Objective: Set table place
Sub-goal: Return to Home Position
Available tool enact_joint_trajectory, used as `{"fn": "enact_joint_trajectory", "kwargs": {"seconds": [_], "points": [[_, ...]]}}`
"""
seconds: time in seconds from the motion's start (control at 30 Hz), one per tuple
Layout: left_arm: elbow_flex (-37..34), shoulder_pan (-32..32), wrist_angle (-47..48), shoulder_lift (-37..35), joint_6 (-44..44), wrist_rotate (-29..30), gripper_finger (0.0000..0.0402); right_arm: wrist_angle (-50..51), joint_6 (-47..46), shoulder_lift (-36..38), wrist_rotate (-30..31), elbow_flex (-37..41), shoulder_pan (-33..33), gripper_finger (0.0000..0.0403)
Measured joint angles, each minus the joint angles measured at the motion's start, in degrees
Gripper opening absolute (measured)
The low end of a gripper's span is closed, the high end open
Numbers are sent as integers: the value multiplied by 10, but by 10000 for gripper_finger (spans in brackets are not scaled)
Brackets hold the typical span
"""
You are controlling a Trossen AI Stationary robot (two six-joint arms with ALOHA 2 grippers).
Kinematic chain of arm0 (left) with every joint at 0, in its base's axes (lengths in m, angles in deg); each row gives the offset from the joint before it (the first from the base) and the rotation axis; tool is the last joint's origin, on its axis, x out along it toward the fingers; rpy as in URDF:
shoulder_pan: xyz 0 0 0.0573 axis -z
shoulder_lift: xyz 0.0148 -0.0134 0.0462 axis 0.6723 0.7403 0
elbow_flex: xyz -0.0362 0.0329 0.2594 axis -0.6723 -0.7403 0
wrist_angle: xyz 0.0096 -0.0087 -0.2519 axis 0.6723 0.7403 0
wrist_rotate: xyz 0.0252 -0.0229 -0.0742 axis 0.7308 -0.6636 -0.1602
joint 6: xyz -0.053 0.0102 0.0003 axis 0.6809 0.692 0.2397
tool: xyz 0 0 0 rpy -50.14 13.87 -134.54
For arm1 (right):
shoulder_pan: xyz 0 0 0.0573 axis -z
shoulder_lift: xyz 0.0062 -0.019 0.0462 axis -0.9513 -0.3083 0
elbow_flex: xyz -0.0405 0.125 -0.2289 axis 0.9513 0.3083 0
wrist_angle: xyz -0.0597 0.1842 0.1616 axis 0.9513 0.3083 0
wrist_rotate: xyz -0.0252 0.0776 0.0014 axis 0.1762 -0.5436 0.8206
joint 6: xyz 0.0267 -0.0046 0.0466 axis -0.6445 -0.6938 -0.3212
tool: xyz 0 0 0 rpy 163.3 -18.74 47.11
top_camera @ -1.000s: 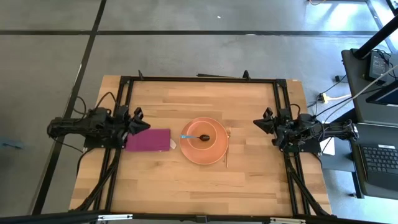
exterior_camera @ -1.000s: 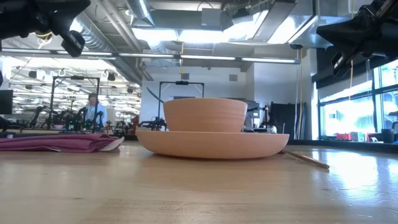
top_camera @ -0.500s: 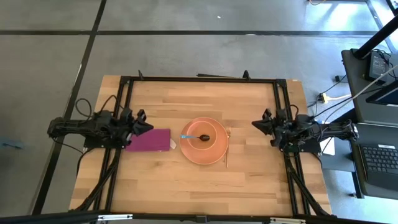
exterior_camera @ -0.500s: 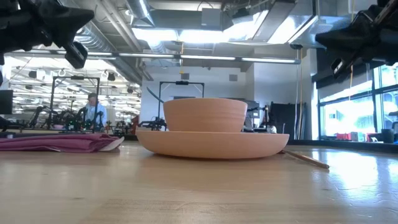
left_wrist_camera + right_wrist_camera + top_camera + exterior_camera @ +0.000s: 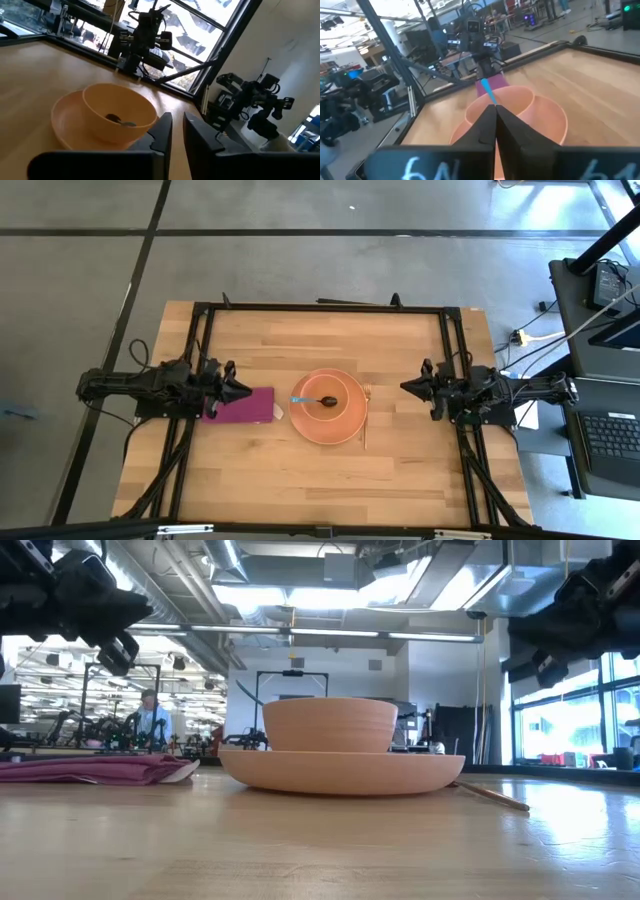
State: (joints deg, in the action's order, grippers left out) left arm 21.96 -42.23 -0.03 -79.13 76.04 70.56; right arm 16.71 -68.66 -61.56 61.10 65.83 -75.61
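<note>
A salmon-orange plate (image 5: 345, 435) sits mid-table on the wood table (image 5: 300, 480). A matching bowl (image 5: 345, 388) stands on the plate. A blue-handled dark spoon (image 5: 303, 399) lies in the bowl, its handle over the rim toward the left. A magenta folded napkin (image 5: 240, 408) lies flat to the left of the plate. A slim gold fork (image 5: 366, 418) lies flat to its right. My left gripper (image 5: 247, 390) hovers above the napkin's far edge with only a thin slit between its fingers (image 5: 165, 125), and it is empty. My right gripper (image 5: 403, 387) hovers to the right of the fork, shut and empty.
A black metal frame (image 5: 320, 308) edges the table, and both arm bases sit on its left and right sides. A desk with a laptop (image 5: 610, 445) stands beyond the right edge. A person (image 5: 150, 718) shows far off in the room behind.
Both grippers have come down a little. My left gripper has swung a little toward the near edge and the plate, over the napkin's far edge. My right gripper has crept toward the plate. The dishes, napkin, spoon and fork have stayed put.
</note>
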Motion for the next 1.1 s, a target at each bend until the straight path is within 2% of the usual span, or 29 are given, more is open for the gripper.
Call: {"fn": "enact_joint_trajectory", "kwargs": {"seconds": [0.8,1.1], "points": [[0,0,-1,0,1,2,74,-1,0,0,-4,0,0,10],[0,0,-1,0,1,2,66,-1,0,0,-4,0,0,10]]}}
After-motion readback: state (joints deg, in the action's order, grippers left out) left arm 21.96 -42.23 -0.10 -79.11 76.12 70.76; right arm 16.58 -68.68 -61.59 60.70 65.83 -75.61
